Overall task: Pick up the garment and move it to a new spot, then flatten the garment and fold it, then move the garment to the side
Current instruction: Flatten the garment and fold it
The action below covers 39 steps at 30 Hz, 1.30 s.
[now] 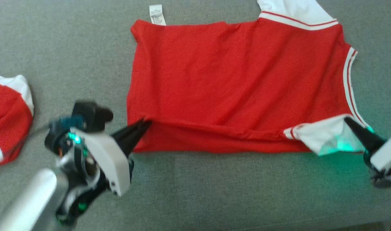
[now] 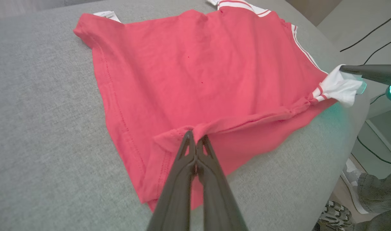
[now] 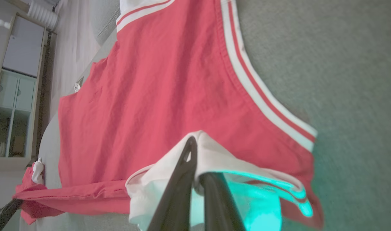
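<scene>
Head view: grips red knit jersey with white striped trim (image 1: 234, 83), spread across centre frame on grey woven surface (image 1: 214, 192); clamps left gripper (image 1: 145, 122) on its lower-left hem, right gripper (image 1: 347, 120) on white sleeve at lower right. Left wrist view: pinches folded hem, bottom centre. Right wrist view: bites white sleeve, lower centre.

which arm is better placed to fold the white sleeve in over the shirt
Right. The right jaws are shut on the white sleeve, while the left jaws pinch the red hem at the shirt's other end.
</scene>
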{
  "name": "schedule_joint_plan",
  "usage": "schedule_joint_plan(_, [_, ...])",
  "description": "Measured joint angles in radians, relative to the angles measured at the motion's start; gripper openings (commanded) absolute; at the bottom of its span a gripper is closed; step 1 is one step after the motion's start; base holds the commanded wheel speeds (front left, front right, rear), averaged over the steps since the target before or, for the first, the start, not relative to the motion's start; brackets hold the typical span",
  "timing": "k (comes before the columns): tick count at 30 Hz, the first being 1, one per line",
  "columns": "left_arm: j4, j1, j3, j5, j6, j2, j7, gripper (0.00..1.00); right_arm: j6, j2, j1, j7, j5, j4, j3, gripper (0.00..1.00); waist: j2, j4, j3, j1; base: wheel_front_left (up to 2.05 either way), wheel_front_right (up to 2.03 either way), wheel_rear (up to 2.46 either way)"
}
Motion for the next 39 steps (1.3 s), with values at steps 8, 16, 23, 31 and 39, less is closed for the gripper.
schedule_joint_plan(8, [0.126, -0.186, -0.007, -0.064, 0.001, -0.028, 0.138, 0.0, 0.0, -0.002, -0.207, 0.096, -0.085, 0.065, -0.011, 1.0, 0.0, -0.018, 0.048, 0.0, 0.0, 0.0, 0.0])
schedule_joint_plan(16, [0.115, -0.105, 0.042, -0.053, 0.073, -0.008, 0.088, 1.0, 0.0, -0.005, -0.195, -0.006, -0.088, -0.059, 0.039, 1.0, 0.0, -0.052, 0.049, -0.0003, 0.0, 0.0, 0.0])
schedule_joint_plan(23, [-0.035, 0.117, 0.128, -0.029, 0.179, 0.009, -0.045, 1.0, 0.0, -0.116, 0.133, -0.115, -0.231, -0.245, 0.156, 1.0, 0.0, -0.072, 0.061, -0.0004, 0.0, 0.0, 0.0])
schedule_joint_plan(31, [-0.012, 0.188, 0.127, -0.018, 0.202, -0.007, -0.097, 1.0, 0.0, -0.116, 0.115, -0.234, -0.32, -0.124, 0.157, 1.0, 0.0, -0.064, 0.086, -0.0003, 0.0, 0.0, 0.0])
schedule_joint_plan(39, [0.052, 0.137, 0.102, -0.018, 0.191, -0.048, -0.111, 1.0, 0.0, -0.123, 0.039, -0.222, -0.363, 0.01, 0.149, 1.0, 0.0, -0.041, 0.097, -0.0003, 0.0, 0.0, 0.0])
